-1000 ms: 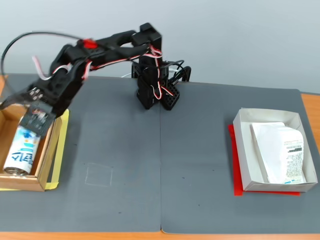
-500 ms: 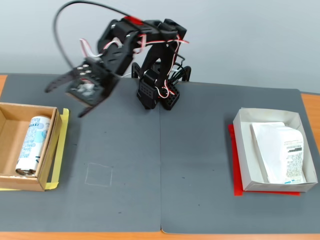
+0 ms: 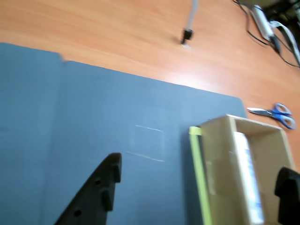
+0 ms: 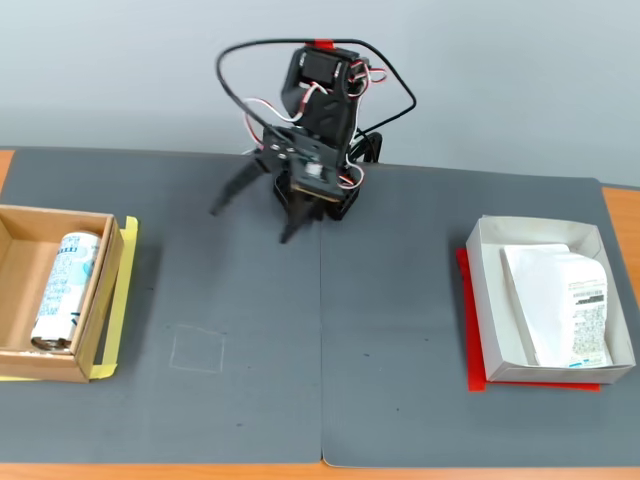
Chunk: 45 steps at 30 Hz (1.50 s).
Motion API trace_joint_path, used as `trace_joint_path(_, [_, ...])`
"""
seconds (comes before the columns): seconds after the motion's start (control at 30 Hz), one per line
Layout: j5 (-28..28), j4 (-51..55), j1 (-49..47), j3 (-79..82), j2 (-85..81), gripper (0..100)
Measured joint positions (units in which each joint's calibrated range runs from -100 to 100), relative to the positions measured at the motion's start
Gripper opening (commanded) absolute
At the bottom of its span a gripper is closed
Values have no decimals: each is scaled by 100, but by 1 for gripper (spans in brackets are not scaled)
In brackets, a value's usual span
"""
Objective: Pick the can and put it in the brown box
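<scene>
The can (image 4: 62, 290) is lying inside the brown box (image 4: 108, 300); the gripper (image 4: 256, 212) is hovering wide and empty, a white box (image 4: 482, 300) sitting far right.

The arm (image 4: 315, 120) is built of matte black plastic segments on a black base (image 4: 335, 195) whose side is perforated with small holes. A thick black cable (image 4: 262, 46) loops wide over its top, and thinner red and white wires (image 4: 357, 80) run along the joints. A small red patch (image 4: 320, 44) marks the uppermost part. The gripper (image 4: 252, 223) has two tapered black fingers (image 3: 98, 190); in the wrist view the nearer one shows small round screw holes.
</scene>
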Motion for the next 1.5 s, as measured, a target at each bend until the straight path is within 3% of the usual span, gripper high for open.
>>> trace_joint_path(0.5, [-1138, 0, -1604, 2593, -1699, 36])
trace_joint_path(0.77, [-1289, 0, -1685, 3753, -2595, 1])
trace_joint_path(1.5, [-1319, 0, -1412, 4497, -2680, 1])
